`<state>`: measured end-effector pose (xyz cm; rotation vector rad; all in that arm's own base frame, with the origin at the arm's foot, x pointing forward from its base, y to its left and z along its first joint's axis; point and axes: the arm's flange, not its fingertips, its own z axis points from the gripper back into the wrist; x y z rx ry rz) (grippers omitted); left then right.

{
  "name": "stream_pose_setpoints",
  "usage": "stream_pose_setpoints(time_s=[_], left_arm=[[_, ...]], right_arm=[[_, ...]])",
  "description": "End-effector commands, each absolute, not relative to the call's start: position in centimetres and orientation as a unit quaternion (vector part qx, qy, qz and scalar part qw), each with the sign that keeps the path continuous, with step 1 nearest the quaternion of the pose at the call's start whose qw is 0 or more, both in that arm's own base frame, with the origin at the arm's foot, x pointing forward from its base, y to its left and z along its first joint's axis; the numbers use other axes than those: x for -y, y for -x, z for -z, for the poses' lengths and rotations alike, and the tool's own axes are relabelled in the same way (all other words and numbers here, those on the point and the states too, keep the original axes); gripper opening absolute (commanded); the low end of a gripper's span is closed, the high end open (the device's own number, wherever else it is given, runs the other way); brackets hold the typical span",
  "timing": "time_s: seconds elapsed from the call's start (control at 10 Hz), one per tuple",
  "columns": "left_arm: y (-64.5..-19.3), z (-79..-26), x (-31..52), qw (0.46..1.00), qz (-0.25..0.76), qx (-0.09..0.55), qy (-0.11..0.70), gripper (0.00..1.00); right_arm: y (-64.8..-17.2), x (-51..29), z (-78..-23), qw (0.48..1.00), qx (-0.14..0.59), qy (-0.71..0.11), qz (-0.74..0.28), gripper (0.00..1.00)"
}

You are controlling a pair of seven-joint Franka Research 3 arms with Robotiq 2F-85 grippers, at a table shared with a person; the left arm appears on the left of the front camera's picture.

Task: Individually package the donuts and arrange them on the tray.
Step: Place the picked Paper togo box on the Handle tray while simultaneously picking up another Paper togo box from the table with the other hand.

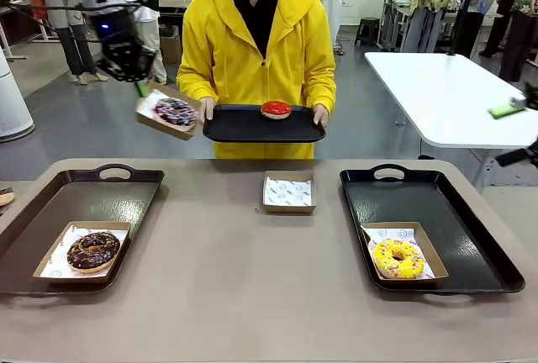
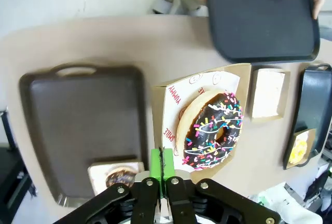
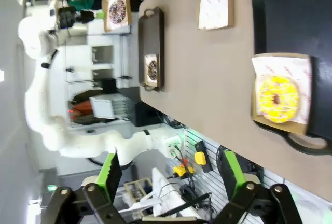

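My left gripper (image 1: 145,91) hangs above the table's far left edge, shut on the rim of a cardboard box (image 1: 160,119) that holds the dark purple donut (image 1: 175,112) with sprinkles. From the left wrist, the green pads (image 2: 155,166) pinch the box edge beside that donut (image 2: 213,130). A person holds out a black tray (image 1: 244,128) carrying the red donut (image 1: 276,109). The chocolate donut (image 1: 92,249) sits boxed on the left tray (image 1: 84,191). On the right tray (image 1: 454,212) lies the boxed yellow donut (image 1: 398,258). My right gripper (image 3: 171,172) stands open, off the table's right side.
An empty paper-lined box (image 1: 288,192) rests at the table's far middle. A white table (image 1: 445,94) stands behind on the right. The brown tabletop (image 1: 252,296) between the two trays is otherwise bare.
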<state>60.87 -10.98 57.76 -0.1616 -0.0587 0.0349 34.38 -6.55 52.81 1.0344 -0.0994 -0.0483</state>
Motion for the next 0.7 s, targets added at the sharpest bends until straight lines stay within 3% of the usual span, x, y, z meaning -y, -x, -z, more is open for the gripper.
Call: stream_pose_setpoints(time_s=[0.0, 0.2, 0.6], left_arm=[[-56.9, -56.5, 7.4, 0.997, -0.03, 0.024, 0.072, 0.01], [-54.3, -54.0, 2.0, 0.997, -0.055, 0.045, 0.039, 0.01], [-54.4, -52.0, 0.4, 0.997, -0.056, 0.042, 0.028, 0.01]], right_arm=[[-36.6, 1.1, -53.6, 0.89, 0.037, -0.454, 0.027, 1.0], [-40.5, -8.1, -52.2, 0.92, 0.034, -0.389, 0.016, 1.0], [-41.5, -11.0, -50.7, 0.924, 0.03, -0.38, 0.012, 1.0]])
